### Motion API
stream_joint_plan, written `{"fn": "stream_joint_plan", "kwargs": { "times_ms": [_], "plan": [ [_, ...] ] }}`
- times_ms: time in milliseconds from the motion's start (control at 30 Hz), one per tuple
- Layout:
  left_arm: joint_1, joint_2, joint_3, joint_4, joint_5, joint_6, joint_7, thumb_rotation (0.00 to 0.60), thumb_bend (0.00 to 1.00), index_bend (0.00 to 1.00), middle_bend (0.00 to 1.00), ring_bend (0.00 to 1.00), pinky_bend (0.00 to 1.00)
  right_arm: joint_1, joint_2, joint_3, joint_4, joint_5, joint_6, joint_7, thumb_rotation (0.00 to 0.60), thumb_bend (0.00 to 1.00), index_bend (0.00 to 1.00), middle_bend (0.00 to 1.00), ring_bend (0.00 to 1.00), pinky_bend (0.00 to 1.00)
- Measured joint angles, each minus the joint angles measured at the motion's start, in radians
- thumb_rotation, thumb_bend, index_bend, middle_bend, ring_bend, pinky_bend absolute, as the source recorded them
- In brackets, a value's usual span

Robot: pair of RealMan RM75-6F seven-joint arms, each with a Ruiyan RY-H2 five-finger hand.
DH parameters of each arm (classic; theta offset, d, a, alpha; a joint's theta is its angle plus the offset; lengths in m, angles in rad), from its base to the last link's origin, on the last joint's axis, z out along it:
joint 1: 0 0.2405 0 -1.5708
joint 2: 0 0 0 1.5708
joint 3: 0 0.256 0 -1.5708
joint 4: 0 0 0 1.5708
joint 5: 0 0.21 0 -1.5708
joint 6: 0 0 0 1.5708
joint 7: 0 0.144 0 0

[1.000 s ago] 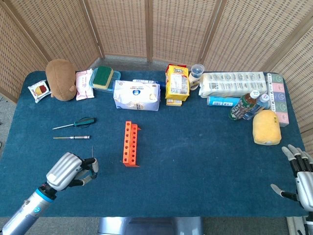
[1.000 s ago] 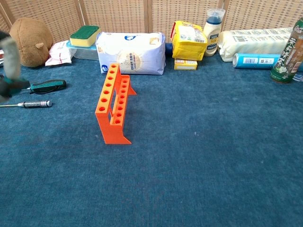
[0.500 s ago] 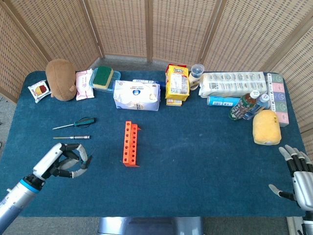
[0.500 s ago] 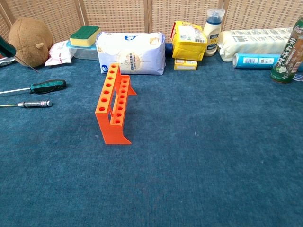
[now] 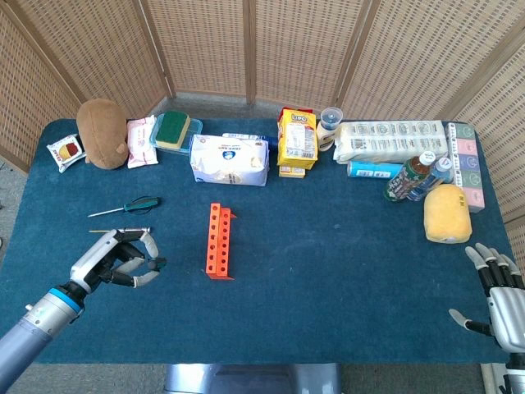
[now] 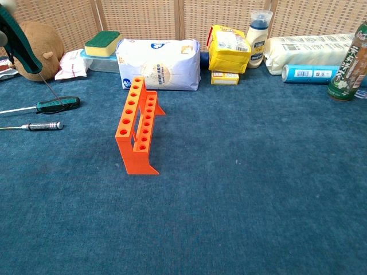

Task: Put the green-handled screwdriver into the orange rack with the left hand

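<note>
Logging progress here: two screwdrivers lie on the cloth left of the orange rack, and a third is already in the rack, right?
No: the orange rack is empty, as the chest view shows. The green-handled screwdriver and the silver screwdriver do lie on the cloth left of it.

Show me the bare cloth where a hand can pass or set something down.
Widest: right of the rack, forward of the bottles and yellow sponge. Also bare: between rack and tissue pack. Crowded: the back row, and the left around the screwdrivers and left hand.
</note>
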Motion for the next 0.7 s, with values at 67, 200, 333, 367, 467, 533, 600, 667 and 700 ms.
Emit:
{"fn": "stream_joint_plan", "kwargs": {
  "times_ms": [67, 200, 333, 367, 467, 533, 600, 667, 700],
  "plan": [
    [-0.010, 0.012, -0.016, -0.029, -0.032, -0.018, 0.036, 0.600, 0.32, 0.62, 1.00, 1.00, 1.00, 0.000, 0.001, 0.000, 0.000, 0.000, 0.001, 0.002, 0.600, 0.00, 0.04, 0.04, 0.04, 0.00],
    [-0.012, -0.007, -0.045, -0.045, -0.064, -0.025, 0.054, 0.600, 0.32, 0.62, 1.00, 1.00, 1.00, -0.001, 0.003, 0.001, 0.001, 0.000, 0.002, 0.007, 0.600, 0.00, 0.04, 0.04, 0.04, 0.00],
    [-0.002, -0.057, -0.063, -0.036, -0.069, -0.014, 0.032, 0.600, 0.32, 0.63, 1.00, 1.00, 1.00, -0.001, 0.005, -0.001, 0.001, 0.001, 0.001, 0.010, 0.600, 0.00, 0.04, 0.04, 0.04, 0.00],
    [0.003, -0.074, -0.067, -0.031, -0.071, -0.008, 0.027, 0.600, 0.32, 0.63, 1.00, 1.00, 1.00, -0.001, 0.005, -0.001, 0.001, 0.001, 0.000, 0.010, 0.600, 0.00, 0.04, 0.04, 0.04, 0.00],
    [0.017, -0.136, -0.079, -0.013, -0.082, 0.006, 0.008, 0.600, 0.32, 0.63, 1.00, 1.00, 1.00, 0.001, 0.005, -0.001, 0.001, 0.003, -0.006, 0.009, 0.600, 0.00, 0.04, 0.04, 0.04, 0.00],
    [0.028, -0.172, -0.089, -0.004, -0.089, 0.011, -0.004, 0.600, 0.32, 0.63, 1.00, 1.00, 1.00, 0.003, 0.004, -0.001, 0.001, 0.004, -0.010, 0.008, 0.600, 0.00, 0.04, 0.04, 0.04, 0.00],
    [0.035, -0.188, -0.099, -0.002, -0.094, 0.009, -0.008, 0.600, 0.32, 0.63, 1.00, 1.00, 1.00, 0.004, 0.004, -0.001, 0.001, 0.006, -0.011, 0.006, 0.600, 0.00, 0.04, 0.04, 0.04, 0.00],
    [0.038, -0.191, -0.103, -0.007, -0.097, 0.004, -0.005, 0.600, 0.32, 0.63, 1.00, 1.00, 1.00, 0.004, 0.004, -0.001, 0.000, 0.006, -0.011, 0.007, 0.600, 0.00, 0.04, 0.04, 0.04, 0.00],
    [0.040, -0.195, -0.104, -0.012, -0.099, 0.002, -0.004, 0.600, 0.32, 0.63, 1.00, 1.00, 1.00, 0.003, 0.005, -0.001, 0.000, 0.007, -0.010, 0.008, 0.600, 0.00, 0.04, 0.04, 0.04, 0.00]
  ]
}}
